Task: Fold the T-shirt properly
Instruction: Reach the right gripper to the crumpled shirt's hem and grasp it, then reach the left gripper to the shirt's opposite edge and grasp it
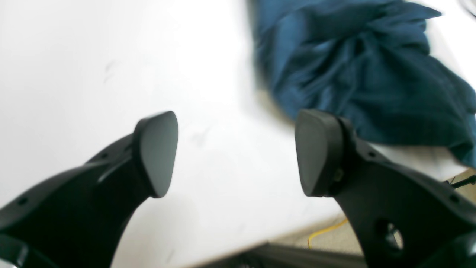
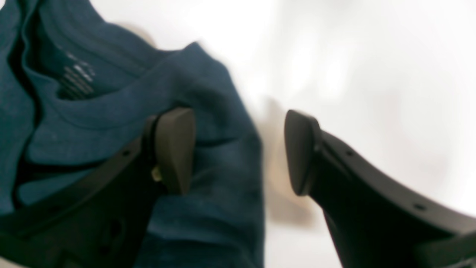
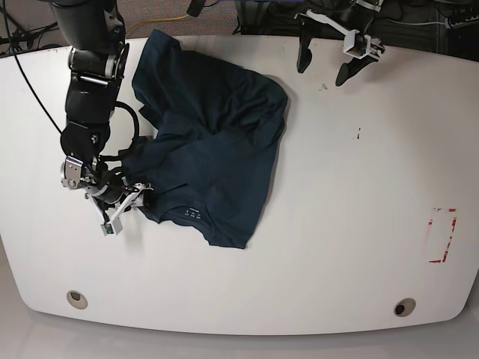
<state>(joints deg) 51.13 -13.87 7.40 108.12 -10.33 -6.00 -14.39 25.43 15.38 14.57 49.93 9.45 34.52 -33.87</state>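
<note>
Navy-teal cloth fills the upper right of the left wrist view: the T-shirt lies bunched on the white table. The left gripper occupies the lower half of the frame, jaws wide apart, nothing between them; the right-hand finger sits just in front of the cloth edge.

Right wrist view: the T-shirt covers the left half of the frame, neck opening and white printed label at upper left. The right gripper has its jaws apart; a fold of cloth lies between them against the left-hand finger. Actual contact cannot be confirmed.

Base view: the T-shirt lies crumpled in the upper-left centre of the table. The right gripper is at the cloth's lower-left edge. The left gripper hangs at top centre-right, clear of the cloth
</note>
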